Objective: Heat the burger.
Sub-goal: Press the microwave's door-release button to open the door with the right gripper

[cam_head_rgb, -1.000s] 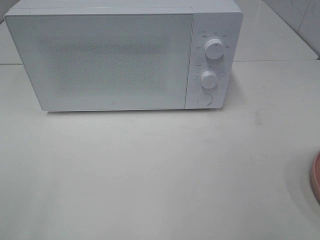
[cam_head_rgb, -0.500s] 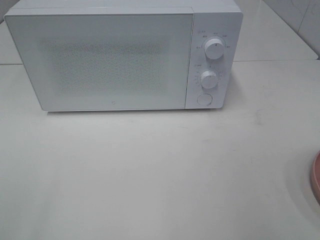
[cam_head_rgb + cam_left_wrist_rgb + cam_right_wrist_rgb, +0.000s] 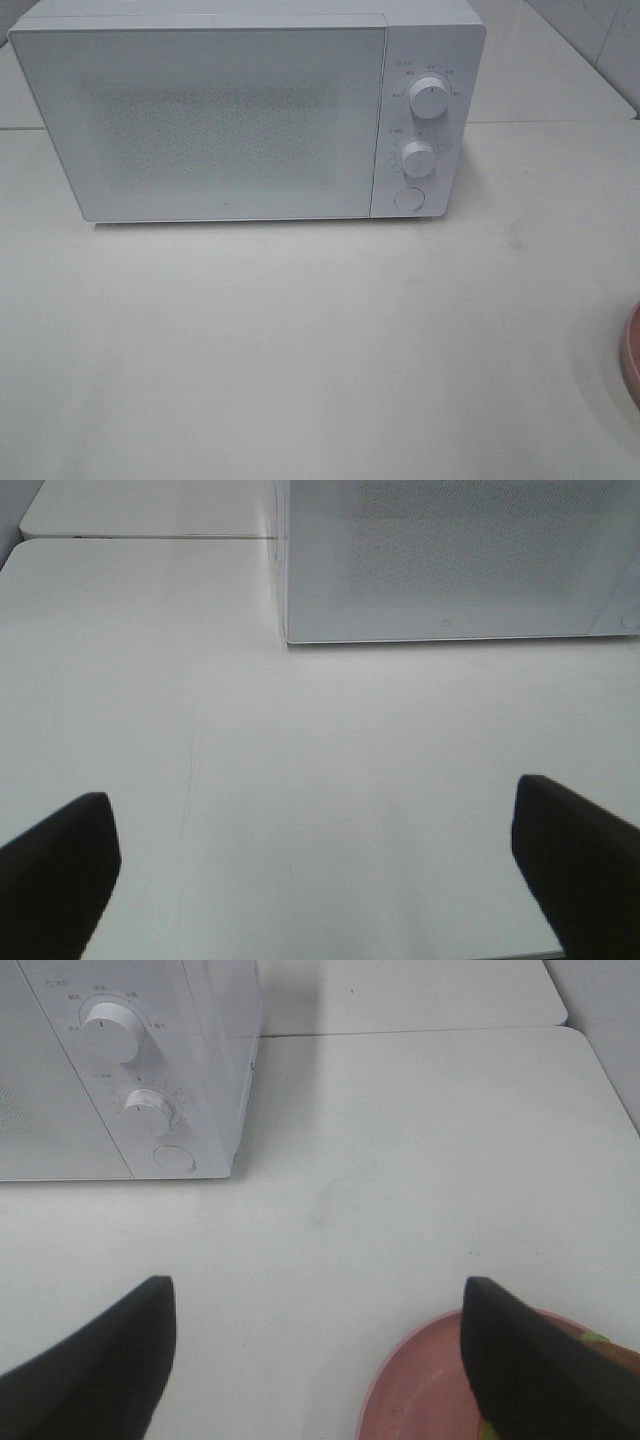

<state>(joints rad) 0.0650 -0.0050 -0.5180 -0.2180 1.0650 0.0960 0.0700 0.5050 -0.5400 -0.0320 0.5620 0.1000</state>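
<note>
On pink plate (image 3: pixel 420 1392), burger (image 3: pixel 597 1339) mostly hidden.

White microwave (image 3: pixel 230 120) with a fine grey dot mesh across its door, knobs (image 3: pixel 429 96) white with small dark markings around them; off-white table (image 3: pixel 300 350); dusty-pink plate (image 3: pixel 420 1390); left gripper (image 3: pixel 315 830) and right gripper (image 3: pixel 318 1320) — both with black fingers (image 3: pixel 60 870)

White table (image 3: pixel 300 350), white microwave (image 3: pixel 220 120) at back, pink plate (image 3: pixel 633 355) at right edge
</note>
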